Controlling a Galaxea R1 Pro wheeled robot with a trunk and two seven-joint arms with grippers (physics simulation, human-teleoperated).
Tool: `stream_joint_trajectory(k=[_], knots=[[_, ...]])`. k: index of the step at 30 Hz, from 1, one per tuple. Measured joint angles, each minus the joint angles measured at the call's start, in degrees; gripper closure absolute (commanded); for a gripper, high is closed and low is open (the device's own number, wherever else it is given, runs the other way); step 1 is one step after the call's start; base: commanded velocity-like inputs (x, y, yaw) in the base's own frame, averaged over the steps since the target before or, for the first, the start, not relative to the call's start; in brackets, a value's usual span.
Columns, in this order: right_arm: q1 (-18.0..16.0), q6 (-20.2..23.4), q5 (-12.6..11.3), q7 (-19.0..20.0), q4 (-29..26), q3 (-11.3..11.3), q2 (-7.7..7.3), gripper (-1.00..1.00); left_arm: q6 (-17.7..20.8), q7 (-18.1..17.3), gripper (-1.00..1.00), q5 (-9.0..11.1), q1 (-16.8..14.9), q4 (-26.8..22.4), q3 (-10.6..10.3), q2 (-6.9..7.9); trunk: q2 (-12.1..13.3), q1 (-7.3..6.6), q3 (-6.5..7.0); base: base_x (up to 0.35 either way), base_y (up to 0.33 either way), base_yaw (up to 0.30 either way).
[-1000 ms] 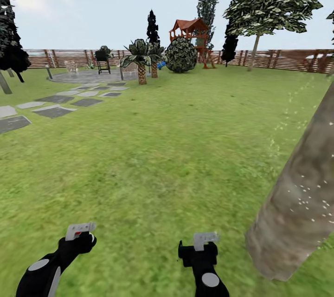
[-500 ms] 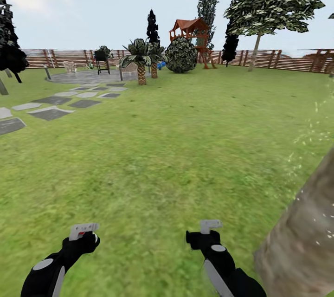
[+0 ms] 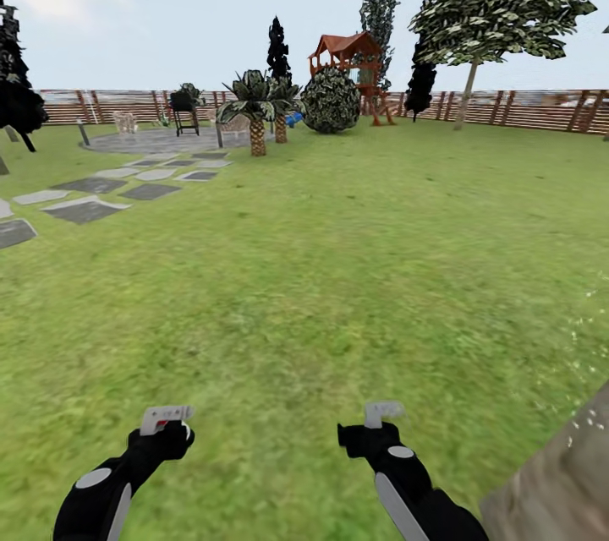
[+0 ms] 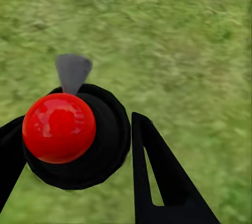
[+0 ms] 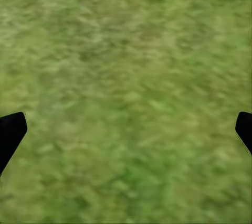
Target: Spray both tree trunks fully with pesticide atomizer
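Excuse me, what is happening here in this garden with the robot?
The robot stands on the grass lawn of a fenced garden. Its left gripper holds the pesticide atomizer, with the fingers on either side of the bottle. The right gripper is open and empty, hanging over the grass. A tree trunk stands close on the robot's right, at the corner of the head view, with white specks of pesticide on its bark and in the air nearby.
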Motion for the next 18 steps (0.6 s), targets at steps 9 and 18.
stream_joint_trajectory(k=[9,18], knots=[[0.2,0.0,0.0,0.0,-0.5,0.0,-0.23,-1.00,0.1,0.4,1.00,-0.2,-0.2,0.1,-0.7,-1.12,0.0,0.00,0.00,0.334,0.000,0.000],[0.3,0.1,0.5,0.0,-0.5,0.1,-0.37,-1.00,0.3,0.3,1.00,0.8,-0.2,0.1,-1.2,-1.32,0.0,0.00,0.00,0.334,0.000,-0.053]])
